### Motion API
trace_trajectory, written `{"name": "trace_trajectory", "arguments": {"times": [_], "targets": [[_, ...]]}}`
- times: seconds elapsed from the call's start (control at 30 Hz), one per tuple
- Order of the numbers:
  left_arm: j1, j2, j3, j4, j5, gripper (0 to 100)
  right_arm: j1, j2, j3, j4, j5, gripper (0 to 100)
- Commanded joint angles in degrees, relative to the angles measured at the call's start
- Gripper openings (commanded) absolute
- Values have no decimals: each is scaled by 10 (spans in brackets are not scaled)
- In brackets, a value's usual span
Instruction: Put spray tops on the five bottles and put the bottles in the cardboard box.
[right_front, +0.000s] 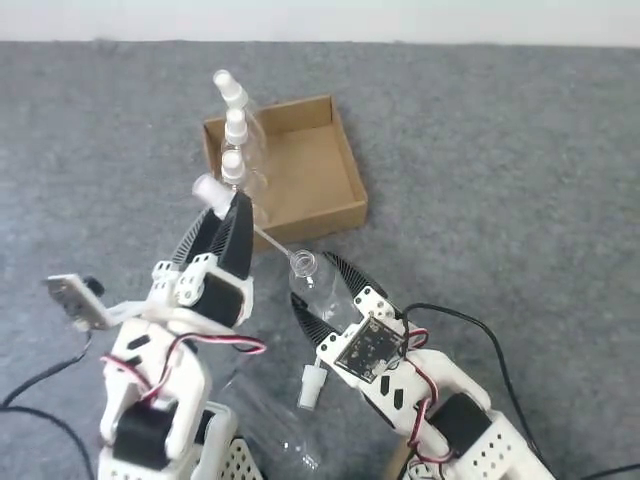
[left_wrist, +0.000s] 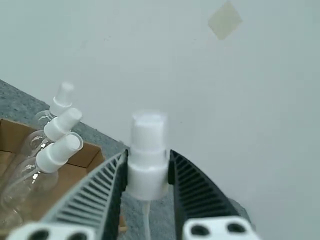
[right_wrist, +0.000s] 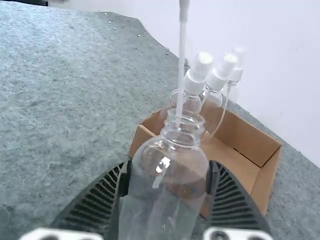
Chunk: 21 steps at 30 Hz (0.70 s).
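**Left arm** (right_front: 165, 385), **right arm** (right_front: 440, 400): white printed shells, blocky servo housings, perforated white base plates (right_front: 238, 455)
**Left gripper** (right_front: 222, 207), **right gripper** (right_front: 311, 276): black wedge-shaped fingers (left_wrist: 197, 195), ribbed inner faces, white mounts with round holes
**Wiring:** red-and-white wire bundles (right_front: 225, 345) at each wrist, black cables (right_front: 450, 312) off the bases
**Right wrist:** bare camera circuit board (right_front: 368, 350)

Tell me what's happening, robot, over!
Left pincer shut on spray top. Right pincer shut on bottle, tube in its neck. Three capped bottles in box. Nothing blocking.
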Motion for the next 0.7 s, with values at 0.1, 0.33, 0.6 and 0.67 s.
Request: {"name": "trace_trajectory", "arguments": {"times": [0.1,0.33,0.6,0.67], "targets": [[4,-11,49,-106,-36,12,0,-9,10,-12,8,111],[79,-11,51,-76,-79,12,3,-9,10,-12,8,111],[103,-11,51,-63,-94,12,33,-9,10,-12,4,111],[103,-11,51,-63,-94,12,33,-9,10,-11,4,111]]}}
